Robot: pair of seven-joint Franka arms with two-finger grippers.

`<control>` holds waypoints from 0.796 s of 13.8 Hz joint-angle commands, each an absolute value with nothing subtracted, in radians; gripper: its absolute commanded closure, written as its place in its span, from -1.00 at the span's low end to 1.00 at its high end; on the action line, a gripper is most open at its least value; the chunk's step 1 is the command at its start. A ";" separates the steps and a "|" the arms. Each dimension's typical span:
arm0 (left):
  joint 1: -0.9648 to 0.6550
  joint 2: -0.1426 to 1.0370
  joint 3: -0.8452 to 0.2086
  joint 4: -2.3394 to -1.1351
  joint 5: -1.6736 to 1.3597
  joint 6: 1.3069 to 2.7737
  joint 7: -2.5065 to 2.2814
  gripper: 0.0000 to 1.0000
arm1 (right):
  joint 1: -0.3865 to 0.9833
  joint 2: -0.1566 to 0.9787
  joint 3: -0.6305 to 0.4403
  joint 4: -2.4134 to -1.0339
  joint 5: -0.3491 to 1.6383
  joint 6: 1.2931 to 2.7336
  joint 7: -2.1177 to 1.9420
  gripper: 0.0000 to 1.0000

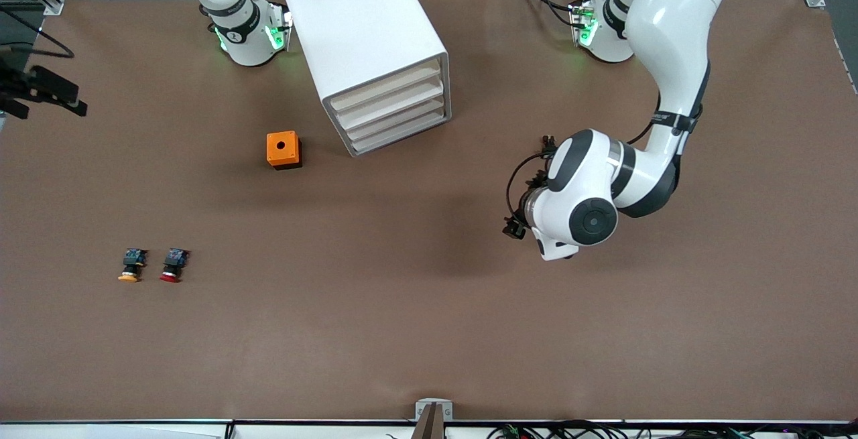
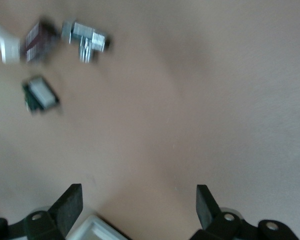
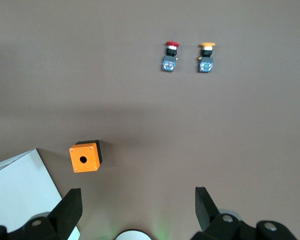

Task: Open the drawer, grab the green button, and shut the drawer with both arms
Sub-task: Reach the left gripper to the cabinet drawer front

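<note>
so left gripper (image 2: 139, 212) hangs with jaws wide apart and nothing between them, over bare brown table (image 1: 429, 332) toward the left arm's end, its arm reaching down from the base into the middle of the table. right gripper (image 3: 138, 212) is also spread wide and empty, held high up near its own base at the right arm's end, waiting; its wrist view looks down on the tabletop. white cabinet (image 1: 369, 50) stands between the two bases, four drawers stacked, all pushed in; the drawer (image 1: 389, 88) is shut like the rest. small orange box (image 1: 283, 149) with a round hole sits just beside the cabinet, toward the right arm's end. much nearer the front camera, at that same end, orange-capped button (image 1: 132, 265) and red-capped button (image 1: 174, 265) lie side by side, close but apart. green button can't be seen anywhere.
</note>
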State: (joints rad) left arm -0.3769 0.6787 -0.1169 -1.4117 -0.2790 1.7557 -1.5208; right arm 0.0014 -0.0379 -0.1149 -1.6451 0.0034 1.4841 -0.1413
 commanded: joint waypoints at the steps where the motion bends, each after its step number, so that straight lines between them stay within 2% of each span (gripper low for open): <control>1: -0.387 0.725 -0.114 -1.384 -0.395 1.749 -1.632 -1.00 | -0.031 0.086 -0.112 -1.589 0.000 1.482 -0.149 -1.00; 6: -0.387 0.791 -0.112 -1.390 -0.641 1.749 -1.637 -0.99 | -0.081 0.184 -0.112 -1.569 -0.038 1.486 -0.152 -1.00; 11: -0.414 0.871 -0.112 -1.390 -0.816 1.750 -1.785 -0.91 | -0.071 0.178 -0.107 -1.586 -0.012 1.482 -0.082 -1.00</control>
